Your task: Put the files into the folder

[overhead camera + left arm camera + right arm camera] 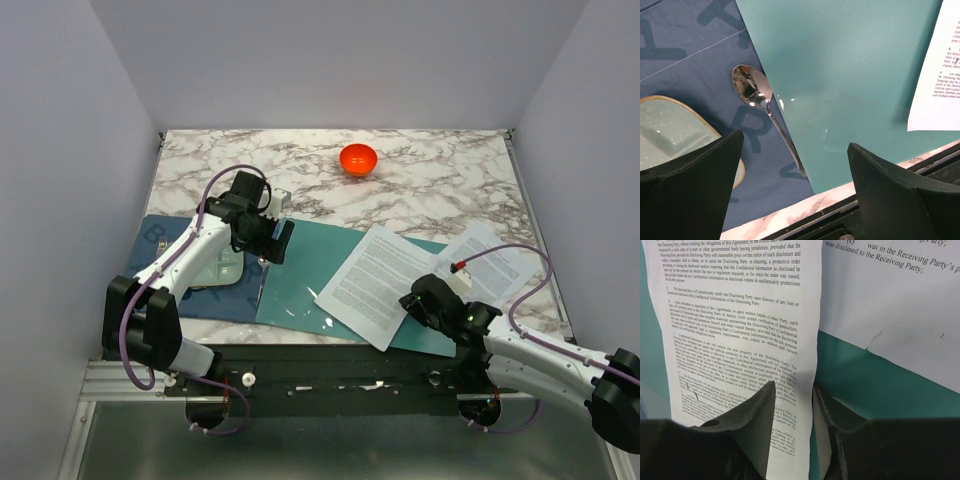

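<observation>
- The right gripper [793, 388] was right at the files [735, 340]. Its jaws were narrow, with the right edge of the top sheet in the gap between them. I could not tell if they were pinching it yet.
- From this gripper, that sheet lay ahead and to the left. Its long side ran away from the gripper, tipped a little.
- A second sheet [900, 305] lay ahead and to the right.
- The folder [900, 385] lay flat under both sheets and spread out to the gripper's left.
- The left gripper [795, 140] was wide and held nothing. The folder's left edge and a spoon [752, 86] were just below it, and the sheets were far off to its right.
- The right arm was much nearer the files, so I think gripping the top sheet was its job.
</observation>
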### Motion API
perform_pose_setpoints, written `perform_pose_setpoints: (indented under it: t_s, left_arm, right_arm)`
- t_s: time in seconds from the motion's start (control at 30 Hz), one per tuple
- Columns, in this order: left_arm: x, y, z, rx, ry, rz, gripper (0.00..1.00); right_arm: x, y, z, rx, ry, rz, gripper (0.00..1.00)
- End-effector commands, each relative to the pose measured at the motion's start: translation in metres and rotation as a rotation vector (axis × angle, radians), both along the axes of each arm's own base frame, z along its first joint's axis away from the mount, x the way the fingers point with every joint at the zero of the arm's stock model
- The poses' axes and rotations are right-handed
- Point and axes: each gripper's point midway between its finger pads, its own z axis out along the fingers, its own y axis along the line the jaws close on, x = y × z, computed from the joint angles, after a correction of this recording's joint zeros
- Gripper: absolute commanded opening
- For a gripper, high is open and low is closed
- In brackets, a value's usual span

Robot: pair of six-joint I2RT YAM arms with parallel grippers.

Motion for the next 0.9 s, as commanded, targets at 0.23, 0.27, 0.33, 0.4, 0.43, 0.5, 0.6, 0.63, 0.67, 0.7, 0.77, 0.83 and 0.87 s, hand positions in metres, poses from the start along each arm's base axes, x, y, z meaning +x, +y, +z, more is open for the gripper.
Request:
perform_pose_setpoints:
  t_s: [0.23, 0.27, 0.33, 0.4, 0.43, 0.5, 0.6, 0.63, 0.67, 0.7, 0.77, 0.83, 0.87]
  left_arm:
    - [0.000, 0.008, 0.000, 0.047, -0.028, -0.015, 0.99]
    - [0.000, 0.008, 0.000, 0.048, -0.029, -0.011, 0.99]
    - [-0.001, 0.008, 0.003, 0.045, -0.035, -0.010, 0.99]
    - [-0.001, 0.009, 0.004, 0.048, -0.036, -0.010, 0.99]
    - [-0.002, 0.010, 0.005, 0.050, -0.039, -0.012, 0.99]
    - [-0.002, 0.013, 0.005, 0.064, -0.047, -0.013, 0.99]
    - [-0.003, 0.016, 0.005, 0.075, -0.054, -0.010, 0.99]
    - [-0.004, 0.016, 0.006, 0.075, -0.056, -0.008, 0.99]
    - [-0.005, 0.017, 0.006, 0.076, -0.056, -0.007, 0.99]
    - [-0.005, 0.017, 0.006, 0.076, -0.056, -0.007, 0.99]
    - [-0.007, 0.019, 0.006, 0.080, -0.057, -0.004, 0.99]
    - [-0.008, 0.021, 0.006, 0.087, -0.060, -0.002, 0.99]
    - [-0.009, 0.022, 0.004, 0.091, -0.057, -0.002, 0.99]
  right_arm:
    - [0.012, -0.009, 0.003, 0.032, -0.117, -0.056, 0.15]
    - [0.012, -0.009, 0.003, 0.034, -0.120, -0.050, 0.09]
    - [0.014, -0.005, 0.008, 0.048, -0.140, -0.035, 0.02]
    - [0.017, 0.001, 0.017, 0.040, -0.171, 0.016, 0.01]
    - [0.025, 0.009, 0.034, 0.055, -0.214, 0.038, 0.01]
    - [0.032, 0.016, 0.056, 0.019, -0.285, 0.122, 0.01]
    - [0.047, 0.040, 0.113, -0.027, -0.443, 0.292, 0.01]
    - [0.051, 0.049, 0.130, -0.033, -0.492, 0.344, 0.01]
    - [0.053, 0.062, 0.159, -0.061, -0.562, 0.450, 0.01]
    - [0.055, 0.071, 0.163, -0.090, -0.569, 0.513, 0.01]
    - [0.055, 0.086, 0.188, -0.134, -0.627, 0.641, 0.01]
    - [0.057, 0.096, 0.189, -0.164, -0.622, 0.713, 0.01]
    - [0.056, 0.100, 0.191, -0.186, -0.638, 0.765, 0.01]
